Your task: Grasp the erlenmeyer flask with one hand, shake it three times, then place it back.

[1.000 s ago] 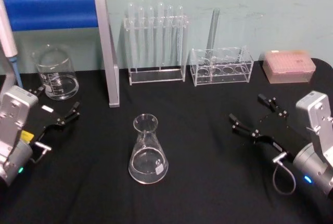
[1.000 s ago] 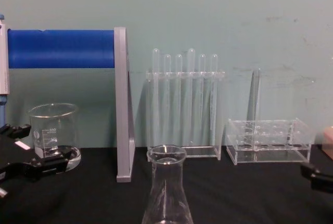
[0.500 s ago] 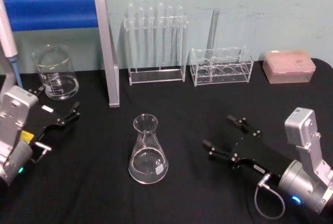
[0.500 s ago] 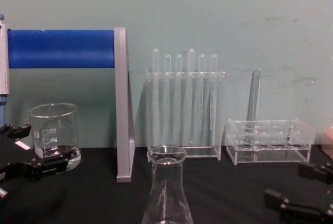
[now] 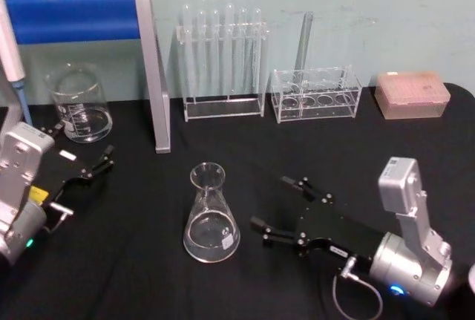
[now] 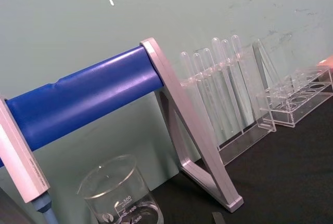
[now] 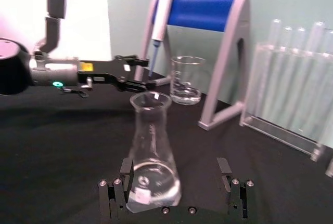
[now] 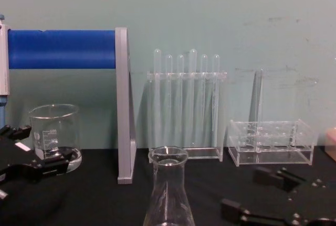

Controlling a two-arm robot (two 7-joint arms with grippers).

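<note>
The flask point(image 5: 211, 216) stands upright on the black table point(image 5: 297, 149), a little left of the middle and towards the robot's side. It is clear and looks empty, with a small white mark low on its side. Nothing touches it.

Just to its right is the right gripper point(image 5: 269, 202), its two black fingers spread wide and pointing at the flask. The nearer fingertip is close to the flask's base but apart from it. In the right wrist view the flask sits straight ahead of the opening, its base nearer one finger than the other. The arm lies low over the table, reaching in from the right. Its silver wrist point(image 5: 404, 268) is near the robot's edge, and a grey block point(image 5: 401, 183) stands up from it.

The left gripper point(image 5: 83, 142) hangs at the table's left side, well apart from the flask. Its fingers are also spread, and it points towards the beaker point(image 5: 78, 105) just beyond it.

Behind the beaker rises a stand with a blue bar point(image 5: 82, 15). Along the back wall, to its right, are a tall rack of test tubes point(image 5: 223, 60), a low clear rack point(image 5: 315, 93) and a pink box point(image 5: 412, 93).
</note>
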